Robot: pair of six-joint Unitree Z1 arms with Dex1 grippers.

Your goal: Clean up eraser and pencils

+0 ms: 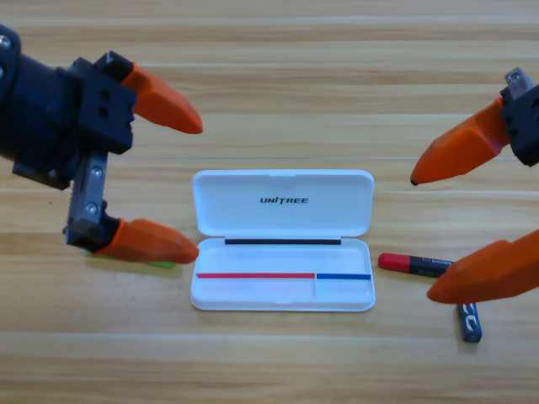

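Note:
The white case (283,220) lies open mid-table, lid flipped back. A black pencil with a red cap (410,264) rests on the table just right of the case, its far end hidden under my right gripper's lower jaw. The dark eraser (470,322) lies below that jaw, partly covered. A sliver of the light green pencil (162,264) peeks out under my left gripper's lower jaw, left of the case. My left gripper (199,189) is open, its jaws spread wide. My right gripper (421,237) is open too, above the black pencil.
Bare wooden table (278,362) surrounds the case. Both arms enter from the picture's upper sides and loom large at the left and right edges.

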